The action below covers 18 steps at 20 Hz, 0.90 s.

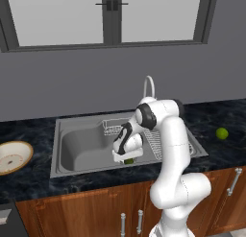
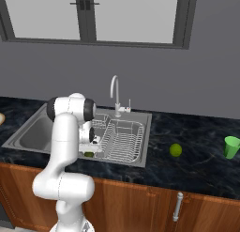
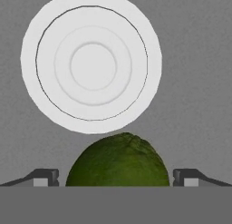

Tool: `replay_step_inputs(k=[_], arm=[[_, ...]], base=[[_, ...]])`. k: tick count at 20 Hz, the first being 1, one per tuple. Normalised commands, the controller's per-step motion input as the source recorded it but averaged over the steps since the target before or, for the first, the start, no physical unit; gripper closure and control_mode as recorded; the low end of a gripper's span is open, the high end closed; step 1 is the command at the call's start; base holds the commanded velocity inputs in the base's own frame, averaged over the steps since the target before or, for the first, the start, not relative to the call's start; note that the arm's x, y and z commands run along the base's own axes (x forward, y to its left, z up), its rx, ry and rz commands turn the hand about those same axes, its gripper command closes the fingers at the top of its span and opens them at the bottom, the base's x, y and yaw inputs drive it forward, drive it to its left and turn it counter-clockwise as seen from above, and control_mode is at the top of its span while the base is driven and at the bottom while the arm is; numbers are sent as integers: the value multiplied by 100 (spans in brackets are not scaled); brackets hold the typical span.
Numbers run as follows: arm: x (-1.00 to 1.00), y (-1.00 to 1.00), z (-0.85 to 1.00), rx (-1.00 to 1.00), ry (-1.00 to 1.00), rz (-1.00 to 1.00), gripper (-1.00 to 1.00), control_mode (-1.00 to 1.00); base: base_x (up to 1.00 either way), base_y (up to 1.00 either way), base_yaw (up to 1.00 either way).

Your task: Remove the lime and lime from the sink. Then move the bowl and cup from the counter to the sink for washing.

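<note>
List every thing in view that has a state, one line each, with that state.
pincer: open, fingers either side of the dark lime, low in the sink.
dark lime: on the sink floor by the white drain, not gripped.
bright lime: out on the counter, right of the sink.
cup: upright on the counter.
bowl: on the counter left of the sink.

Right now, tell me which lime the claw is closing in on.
The darker lime, in the sink beside the white drain, between the open claw fingers. The brighter lime sits on the counter, far from the claw.
</note>
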Motion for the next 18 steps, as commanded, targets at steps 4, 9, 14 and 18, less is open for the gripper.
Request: replay_step_inputs(k=[4,9,14,18], arm=[[-1,0,-3,0,-1,0,-100,-100],[6,0,-6,0,-1,0,100,-100],[0,0,-4,0,0,0,100,-100],[0,0,-1,0,0,0,100,-100]], base=[[0,0,0],[0,0,0],[0,0,0],[0,0,0]])
